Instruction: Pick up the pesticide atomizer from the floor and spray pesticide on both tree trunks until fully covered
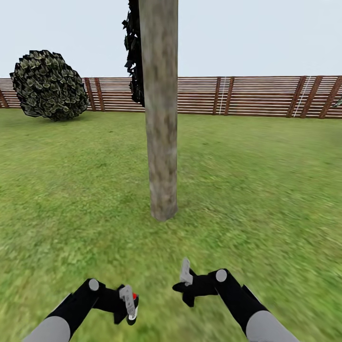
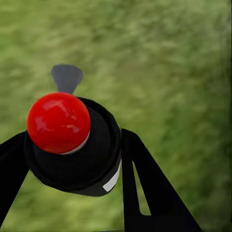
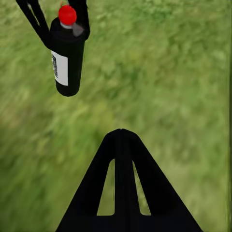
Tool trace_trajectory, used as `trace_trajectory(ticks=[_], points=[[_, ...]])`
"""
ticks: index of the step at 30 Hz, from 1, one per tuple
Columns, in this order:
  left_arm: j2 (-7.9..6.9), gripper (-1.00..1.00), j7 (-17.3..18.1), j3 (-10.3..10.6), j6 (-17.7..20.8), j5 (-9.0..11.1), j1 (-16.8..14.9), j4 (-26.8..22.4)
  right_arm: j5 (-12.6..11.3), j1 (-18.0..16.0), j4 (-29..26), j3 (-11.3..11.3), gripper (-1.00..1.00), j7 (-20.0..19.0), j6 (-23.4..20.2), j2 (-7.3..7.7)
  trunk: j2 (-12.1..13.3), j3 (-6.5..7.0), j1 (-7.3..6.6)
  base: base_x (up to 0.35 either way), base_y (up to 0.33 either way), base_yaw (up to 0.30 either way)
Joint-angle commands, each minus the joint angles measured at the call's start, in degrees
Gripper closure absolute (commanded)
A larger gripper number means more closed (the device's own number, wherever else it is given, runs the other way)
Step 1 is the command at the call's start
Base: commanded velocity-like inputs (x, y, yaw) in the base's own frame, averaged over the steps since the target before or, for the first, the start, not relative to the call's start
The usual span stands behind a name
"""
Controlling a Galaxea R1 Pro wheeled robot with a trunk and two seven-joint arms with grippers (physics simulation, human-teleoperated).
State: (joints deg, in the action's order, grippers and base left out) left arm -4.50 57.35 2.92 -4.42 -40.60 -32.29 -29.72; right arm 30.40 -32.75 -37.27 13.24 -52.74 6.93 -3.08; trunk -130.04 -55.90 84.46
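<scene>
The pick-up looks done: the left pincer (image 1: 127, 304) is closed around the black, red-capped atomizer (image 2: 72, 145), held clear of the grass (image 1: 266, 190). The right pincer (image 1: 186, 280) is closed on nothing. One trunk (image 1: 160, 123) stands just ahead, bare of any whitish specks, so I judge spraying has not started here; the second tree's state cannot be told.

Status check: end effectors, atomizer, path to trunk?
Left end effector shut on atomizer. Right end effector shut, empty. Tree trunk dead ahead, only grass between.
</scene>
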Motion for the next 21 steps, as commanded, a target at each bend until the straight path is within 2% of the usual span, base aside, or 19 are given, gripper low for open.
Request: trace_trajectory(ticks=[1,9,21], points=[[0.16,1.00,-0.02,1.87,-0.43,-0.29,-0.04,-0.08,0.61,-0.10,-0.38,-0.06,1.00,-0.28,0.52,-0.05,-0.02,-0.05,-0.01,0.000,0.000,0.000],[2.16,1.00,0.00,3.45,-0.67,-0.35,-0.05,-0.15,0.54,-0.21,-1.10,-0.05,1.00,-0.52,0.54,-0.16,-0.02,-0.05,-0.01,0.000,0.000,0.000],[5.00,1.00,0.01,3.59,-0.53,-0.44,-0.24,-1.64,0.54,-0.21,-1.31,0.02,1.00,-0.52,0.54,-0.75,-0.02,-0.05,-0.01,0.000,0.000,0.000]])
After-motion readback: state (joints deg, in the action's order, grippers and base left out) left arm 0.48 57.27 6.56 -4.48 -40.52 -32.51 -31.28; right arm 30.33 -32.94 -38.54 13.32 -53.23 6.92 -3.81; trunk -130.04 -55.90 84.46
